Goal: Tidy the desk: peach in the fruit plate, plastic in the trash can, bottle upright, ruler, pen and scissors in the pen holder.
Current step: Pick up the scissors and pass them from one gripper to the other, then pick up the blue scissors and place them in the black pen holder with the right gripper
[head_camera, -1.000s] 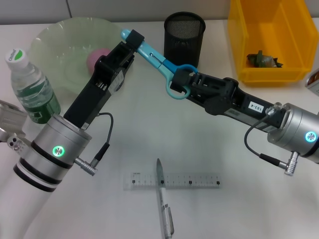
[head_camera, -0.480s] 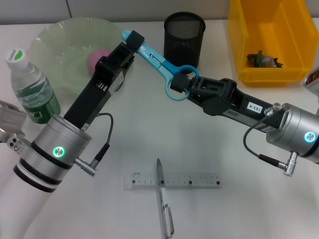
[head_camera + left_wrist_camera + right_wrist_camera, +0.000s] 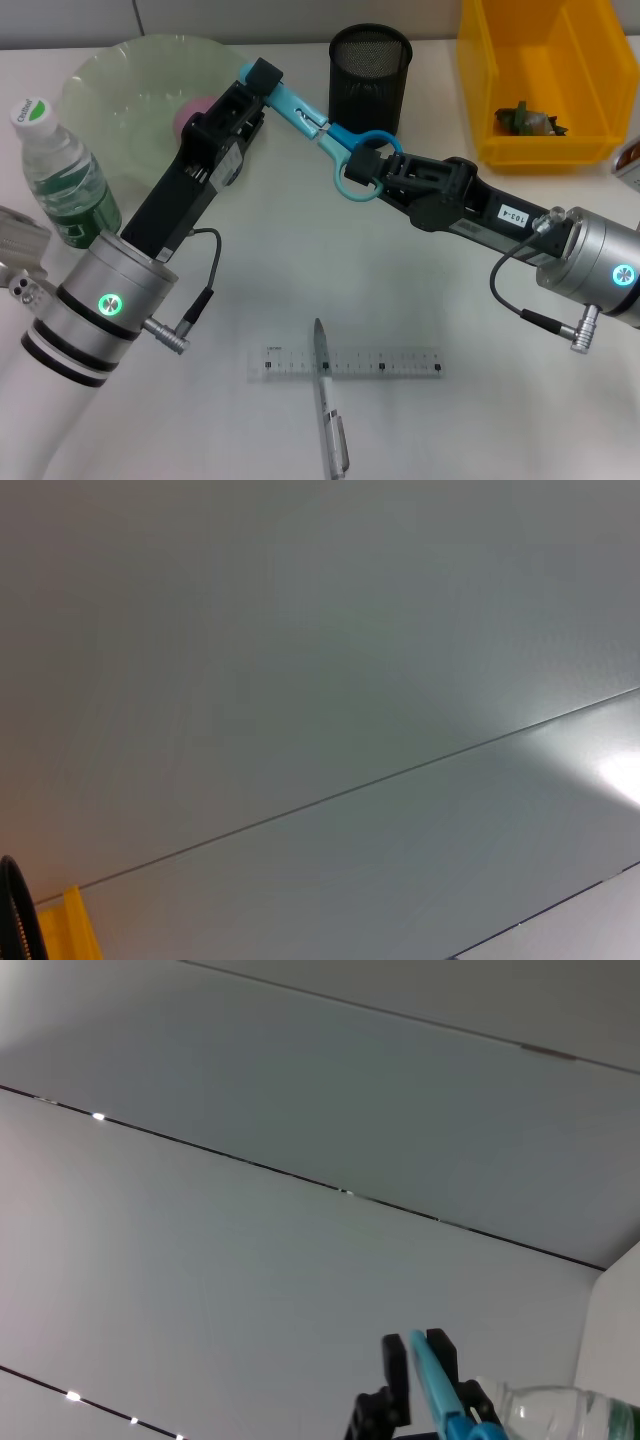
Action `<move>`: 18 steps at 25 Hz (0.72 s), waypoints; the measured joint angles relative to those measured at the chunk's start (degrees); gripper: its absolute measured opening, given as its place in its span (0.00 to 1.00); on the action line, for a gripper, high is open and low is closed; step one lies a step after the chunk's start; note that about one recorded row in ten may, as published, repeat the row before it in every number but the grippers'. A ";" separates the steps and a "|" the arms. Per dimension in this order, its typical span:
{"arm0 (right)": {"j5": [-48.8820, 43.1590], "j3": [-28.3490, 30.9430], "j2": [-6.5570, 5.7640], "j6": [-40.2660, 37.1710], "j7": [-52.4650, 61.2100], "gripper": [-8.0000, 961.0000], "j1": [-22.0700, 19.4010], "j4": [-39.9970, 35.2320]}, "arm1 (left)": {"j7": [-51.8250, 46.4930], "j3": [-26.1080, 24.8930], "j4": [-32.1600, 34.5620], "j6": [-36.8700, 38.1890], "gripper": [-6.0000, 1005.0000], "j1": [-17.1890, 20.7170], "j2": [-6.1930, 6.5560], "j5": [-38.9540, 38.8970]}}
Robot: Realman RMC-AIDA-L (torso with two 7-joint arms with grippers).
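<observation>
two arms meet over desk, both on blue scissors (image 3: 320, 128) held in air between them. left gripper (image 3: 258, 78) reaches forward, fingers clamped on blade tip; right gripper (image 3: 372, 166) angles in from right, pinching handle loops. pen holder (image 3: 370, 65) just beyond right gripper, fruit plate (image 3: 120, 85) beside left gripper. right wrist view shows blade (image 3: 432, 1385) between left gripper's fingers (image 3: 394, 1360), bottle (image 3: 560, 1410) behind; left wrist view shows only wall, pen holder rim (image 3: 12, 910), yellow bin edge.
</observation>
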 joint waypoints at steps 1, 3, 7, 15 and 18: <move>0.00 0.00 0.00 0.01 -0.01 0.10 0.00 0.00 | -0.15 0.08 0.06 -0.01 0.20 -0.07 0.00 0.00; 0.00 0.00 0.00 0.01 -0.02 0.10 0.00 0.00 | -0.22 0.12 0.15 -0.02 0.20 -0.19 -0.01 0.01; 0.00 0.00 0.01 -0.03 -0.10 0.10 0.01 0.01 | -0.24 0.15 0.21 -0.03 0.37 -0.14 -0.02 0.03; 0.02 0.11 0.01 -0.49 -0.40 0.10 0.01 -0.01 | -0.40 -0.34 0.63 -0.04 0.56 0.01 -0.02 1.38; 0.04 0.32 0.01 -0.70 -0.68 0.10 -0.01 -0.05 | -0.45 -0.36 0.72 -0.04 0.62 0.01 -0.02 1.41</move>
